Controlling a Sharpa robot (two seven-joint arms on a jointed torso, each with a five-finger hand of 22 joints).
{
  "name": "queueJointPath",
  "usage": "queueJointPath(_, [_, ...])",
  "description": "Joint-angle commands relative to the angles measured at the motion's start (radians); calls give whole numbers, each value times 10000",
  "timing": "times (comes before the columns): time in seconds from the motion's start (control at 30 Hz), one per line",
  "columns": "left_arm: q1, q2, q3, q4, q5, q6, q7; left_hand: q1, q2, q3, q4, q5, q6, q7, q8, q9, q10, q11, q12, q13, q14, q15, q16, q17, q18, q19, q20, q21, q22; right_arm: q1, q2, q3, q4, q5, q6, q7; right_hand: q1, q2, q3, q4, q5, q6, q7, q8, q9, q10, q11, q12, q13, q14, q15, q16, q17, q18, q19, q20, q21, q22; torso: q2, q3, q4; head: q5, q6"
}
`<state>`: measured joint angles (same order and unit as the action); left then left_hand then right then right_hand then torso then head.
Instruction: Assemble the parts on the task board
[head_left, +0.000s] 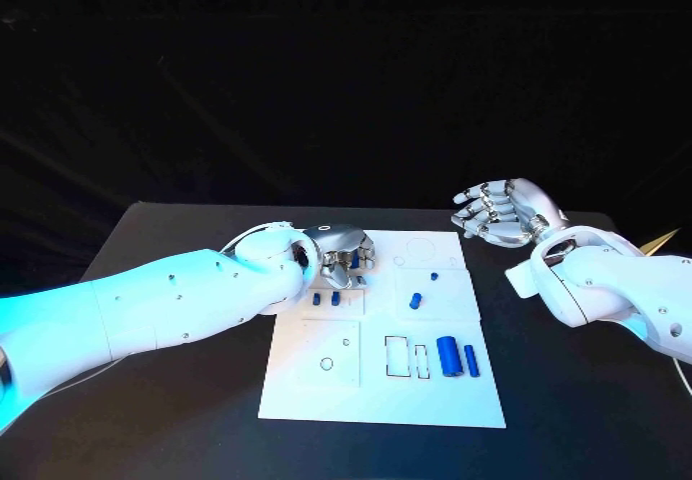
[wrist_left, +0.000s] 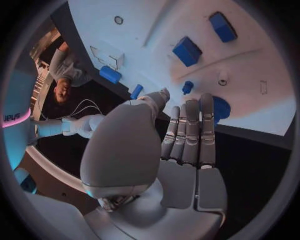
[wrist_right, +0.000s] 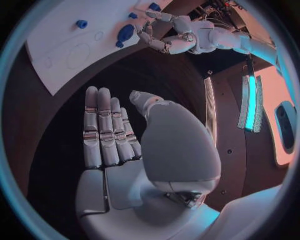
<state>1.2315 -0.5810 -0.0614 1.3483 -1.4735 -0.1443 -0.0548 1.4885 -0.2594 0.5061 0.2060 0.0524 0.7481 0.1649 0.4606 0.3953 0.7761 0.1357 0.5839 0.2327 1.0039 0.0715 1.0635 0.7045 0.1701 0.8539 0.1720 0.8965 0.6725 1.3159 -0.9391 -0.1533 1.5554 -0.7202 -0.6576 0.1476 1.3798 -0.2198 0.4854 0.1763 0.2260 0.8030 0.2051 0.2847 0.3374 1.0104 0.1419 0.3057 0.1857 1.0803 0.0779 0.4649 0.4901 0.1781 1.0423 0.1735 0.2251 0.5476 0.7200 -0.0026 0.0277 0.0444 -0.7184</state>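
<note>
The left hand (head_left: 338, 256) hovers over the board's (head_left: 378, 400) far left corner, fingers partly bent and together, holding nothing. The right hand (head_left: 500, 213) hangs off the board's far right corner over the table (head_left: 577, 400), fingers loosely curled, empty. 2 long blue cylinders (head_left: 449, 355) lie side by side near the board's right edge, long axes running near-to-far. 2 small blue parts (head_left: 326, 297) sit beside the left hand, 2 more (head_left: 417, 298) mid-board.

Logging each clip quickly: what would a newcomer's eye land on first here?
The white task board at the middle of the black table, dotted with small blue parts. The left hand is over the board's far left corner, fingers down beside a round blue part. The right hand hovers open off the far right corner.
</note>
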Motion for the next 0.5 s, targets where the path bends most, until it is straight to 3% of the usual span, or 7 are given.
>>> queueJointPath(0.03, [4, 108, -26, -109, -465, 590, -245, 105, -52, 133, -11, -2, 157, -53, -98, -117, 147, -15, 45, -87, -59, -33, 214, -26, 118, -60, -17, 130, 111, -5, 23, 1, -31, 934, -190, 808, -156, 10, 144, -82, 61, -128, 200, -95, -51, -72, 128, -178, -319, -298, 153, -744, -366, 2, -270, 175, -540, -528, -9, -1, 3, -9, -24])
queueJointPath(0.2, [3, 202, -61, -269, -529, 682, -314, 144, -70, 309, -69, -3, 302, -31, -221, -282, 249, 2, 16, -213, -61, -26, 495, -69, 115, -82, -23, 329, 282, -5, 34, 1, -60, 1452, -96, 1044, -263, 60, 273, -296, 117, -195, 254, -218, -128, -121, 233, -346, -824, -516, 332, -1684, -900, 46, -402, 431, -1265, -1430, 0, 4, 0, -28, -20])
queueJointPath(0.5, [0, 380, -86, -533, -557, 666, -399, 228, -60, 568, -220, -4, 367, 67, -366, -453, 270, 18, -57, -369, -142, -20, 696, -196, 118, -171, -25, 555, 491, -5, 40, 1, -66, 1822, -10, 1183, -375, 134, 315, -428, 145, -246, 302, -304, -184, -223, 295, -484, -1158, -484, 416, -2163, -1206, 50, -340, 520, -1595, -2040, 1, 12, 5, -31, -39])
